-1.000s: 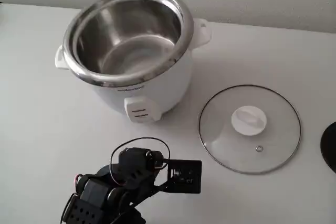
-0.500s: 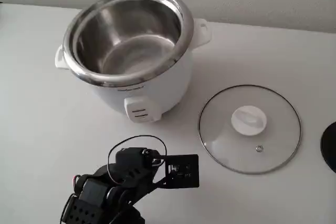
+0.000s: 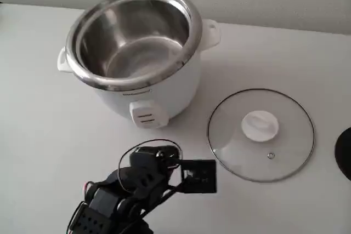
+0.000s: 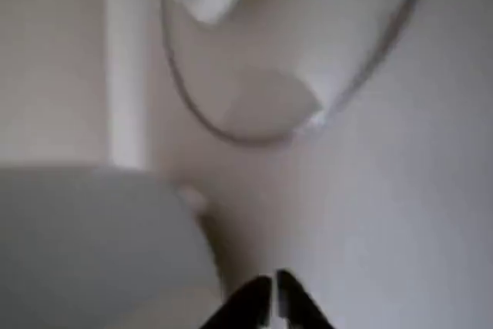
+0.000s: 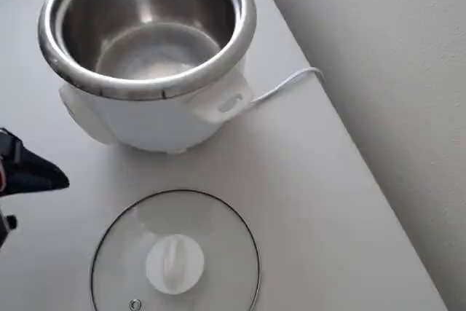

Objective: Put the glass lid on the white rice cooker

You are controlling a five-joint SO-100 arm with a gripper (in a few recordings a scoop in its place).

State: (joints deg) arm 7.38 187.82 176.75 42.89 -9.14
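White table (image 3: 49,135), glass lid (image 3: 261,135) flat, knob up, beside open white rice cooker (image 3: 137,53), jaws nearly shut, empty

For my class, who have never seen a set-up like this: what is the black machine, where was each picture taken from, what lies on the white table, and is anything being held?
The black machine is a small robot arm ending in a two-finger gripper. One picture comes from a fixed camera looking down across the table, one from a camera riding on the arm's wrist, one from overhead. On the white table stands a squat round white rice cooker with a shiny steel inner pot, open on top. Beside it, lying flat, is a round clear glass lid with a white knob. The gripper holds nothing; in the wrist view its tips sit nearly together, short of the lid.
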